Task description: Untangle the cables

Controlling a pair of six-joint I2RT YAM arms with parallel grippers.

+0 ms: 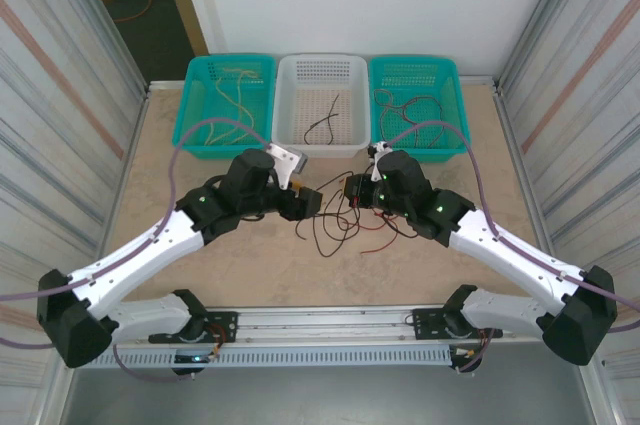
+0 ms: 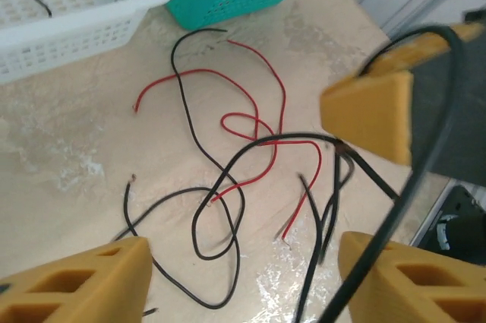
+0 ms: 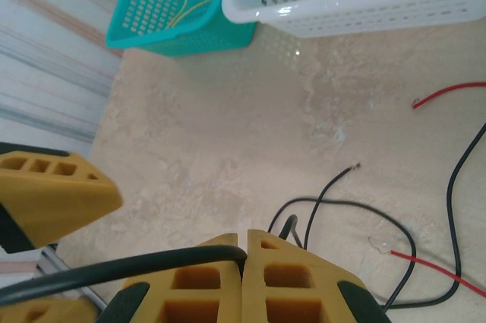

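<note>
R claw (image 3: 244, 245) clamped on black cable (image 2: 288, 137), center frame; L claw (image 2: 243, 251) jaws apart, nothing pinched. Prob best: L grabs same black cable, pull apart slow.

The flat tan table (image 1: 160, 180) holds thin red and black cables (image 2: 262, 140), two teal plastic baskets (image 1: 186, 105) and a white basket (image 1: 320, 148).

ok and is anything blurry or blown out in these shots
Left wrist: the near yellow fingers and the dark cable crossing the lens are soft, the cables on the table sharp. Right wrist: a bright glint on the white basket rim, pale sheen on the table. Top external: even light, faint shadows, nothing blown out.
</note>
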